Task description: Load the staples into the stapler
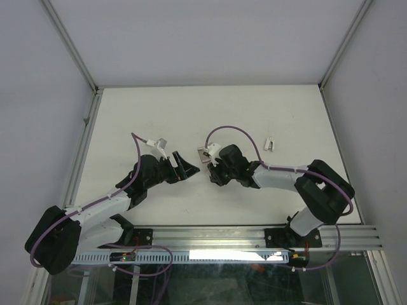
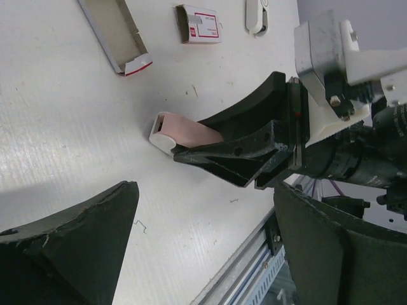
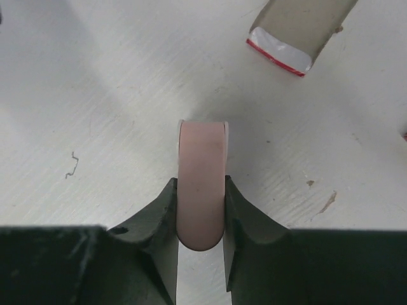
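stapler on desk, right gripper jaws clamped across its pink flanks | left gripper jaws wide, empty | likely light, slick, hinged — you should hold it mid-body, gently | staples lie apart on desk

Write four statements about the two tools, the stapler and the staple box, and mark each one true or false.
1. The right tool is closed on the pink stapler. True.
2. The left tool holds the staple box. False: it is open and empty, and the box lies on the table.
3. A small bent wire lies on the table near the stapler. True.
4. The open cardboard tray is stacked on the staple box. False: they lie side by side, apart.
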Action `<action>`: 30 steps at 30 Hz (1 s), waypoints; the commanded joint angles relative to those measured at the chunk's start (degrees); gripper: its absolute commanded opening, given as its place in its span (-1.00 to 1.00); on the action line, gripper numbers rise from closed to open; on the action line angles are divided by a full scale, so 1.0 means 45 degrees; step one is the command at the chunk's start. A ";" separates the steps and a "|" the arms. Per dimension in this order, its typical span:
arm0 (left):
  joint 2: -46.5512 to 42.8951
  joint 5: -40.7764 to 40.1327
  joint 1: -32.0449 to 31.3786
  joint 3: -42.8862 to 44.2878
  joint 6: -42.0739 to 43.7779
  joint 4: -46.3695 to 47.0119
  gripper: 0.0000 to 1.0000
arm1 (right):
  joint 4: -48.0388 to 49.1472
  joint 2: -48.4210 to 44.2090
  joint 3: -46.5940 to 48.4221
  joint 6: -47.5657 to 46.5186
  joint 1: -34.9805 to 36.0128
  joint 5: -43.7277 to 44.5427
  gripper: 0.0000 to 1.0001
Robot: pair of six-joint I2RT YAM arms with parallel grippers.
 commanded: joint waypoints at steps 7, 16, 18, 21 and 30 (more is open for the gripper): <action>-0.0480 0.0848 0.0180 -0.0635 -0.2062 0.2464 0.78 | 0.0880 -0.2824 -0.0954 0.0860 0.1024 -0.0323 -1.00; 0.0331 0.2465 0.0164 -0.0639 -0.2307 0.3916 0.70 | 0.2152 -0.5289 -0.1981 0.1841 0.1756 -0.0797 -1.00; 0.0645 0.2794 0.0162 -0.0624 -0.2400 0.4409 0.62 | 0.2670 -0.5678 -0.2289 0.1964 0.1855 -0.0844 -1.00; 0.1124 0.3078 0.0172 -0.0496 -0.2499 0.4866 0.49 | 0.3095 -0.6026 -0.2592 0.2034 0.1932 -0.0869 -1.00; 0.1779 0.3640 -0.0027 -0.0364 -0.2883 0.5480 0.25 | 0.3212 -0.6248 -0.2682 0.1994 0.2189 -0.0223 -1.00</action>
